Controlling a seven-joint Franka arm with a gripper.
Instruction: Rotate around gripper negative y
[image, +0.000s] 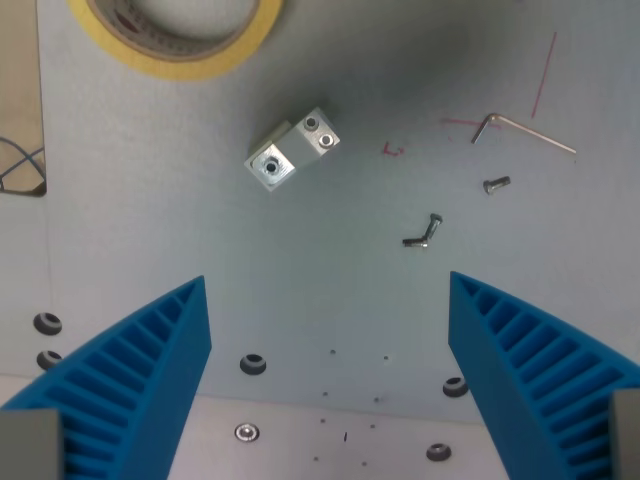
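The gripper hangs spread wide over the grey counter, its blue fingers holding nothing. A metal block lies above them, with a tape roll at the top edge and an Allen key on the wrist view's right.

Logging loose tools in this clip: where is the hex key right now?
In the wrist view's upper right, the hex key lies flat on the grey plate, just above a loose bolt and beside the red pen marks.

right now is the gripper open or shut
Open: the gripper has its two blue fingers far apart, with bare table between them and nothing held.
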